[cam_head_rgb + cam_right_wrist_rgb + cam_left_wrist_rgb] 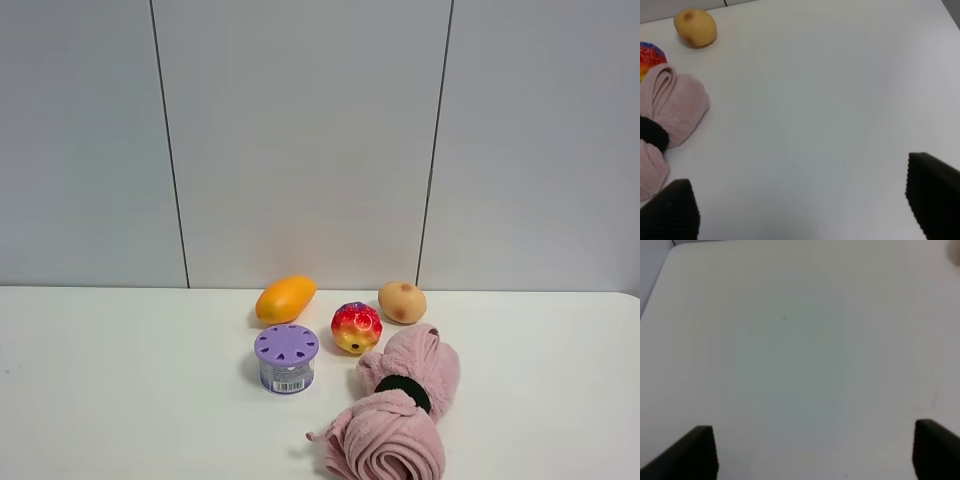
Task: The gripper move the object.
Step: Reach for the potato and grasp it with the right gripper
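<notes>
The object, a tan potato-like lump (402, 301) with reddish-brown blotches, lies on the white table near the back wall, right of the red-and-yellow ball. It also shows in the right wrist view (695, 27), far from the fingers. Neither arm shows in the exterior high view. My right gripper (802, 210) is open and empty over bare table, its black fingertips (935, 192) far apart. My left gripper (815, 452) is open and empty over bare table, fingertips (695, 452) wide apart.
An orange mango (285, 298) lies left of the red-and-yellow bumpy ball (356, 327). A purple-lidded jar (286, 357) stands in front of them. A rolled pink towel (400, 410) with a black band lies at the front, also in the right wrist view (670, 112).
</notes>
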{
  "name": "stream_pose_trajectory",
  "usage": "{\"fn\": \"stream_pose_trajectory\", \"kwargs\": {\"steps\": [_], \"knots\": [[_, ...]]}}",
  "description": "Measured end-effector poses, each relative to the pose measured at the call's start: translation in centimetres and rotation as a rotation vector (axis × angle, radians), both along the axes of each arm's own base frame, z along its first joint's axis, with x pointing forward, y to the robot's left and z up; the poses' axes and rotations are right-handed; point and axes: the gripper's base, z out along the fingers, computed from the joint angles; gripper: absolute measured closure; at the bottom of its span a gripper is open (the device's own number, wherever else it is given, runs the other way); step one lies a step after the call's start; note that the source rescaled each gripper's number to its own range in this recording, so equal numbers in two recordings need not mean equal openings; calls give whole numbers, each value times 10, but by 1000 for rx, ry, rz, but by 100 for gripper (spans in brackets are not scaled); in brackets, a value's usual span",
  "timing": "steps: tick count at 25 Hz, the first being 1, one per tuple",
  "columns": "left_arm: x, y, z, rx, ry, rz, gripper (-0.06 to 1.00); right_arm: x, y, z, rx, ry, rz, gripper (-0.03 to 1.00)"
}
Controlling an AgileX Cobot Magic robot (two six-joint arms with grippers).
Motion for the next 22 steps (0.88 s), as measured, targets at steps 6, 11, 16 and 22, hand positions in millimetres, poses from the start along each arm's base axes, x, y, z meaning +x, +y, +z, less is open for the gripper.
{"fn": "stream_pose_trajectory", "kwargs": {"steps": [6, 11, 16, 22], "knots": [[0, 0, 0, 0, 0, 0, -6, 0, 0, 0, 0, 0, 0, -3], [0, 0, 0, 0, 0, 0, -6, 0, 0, 0, 0, 0, 0, -3], [0, 0, 0, 0, 0, 0, -6, 0, 0, 0, 0, 0, 0, -3], [0, 0, 0, 0, 0, 0, -6, 0, 0, 0, 0, 0, 0, -3]]}}
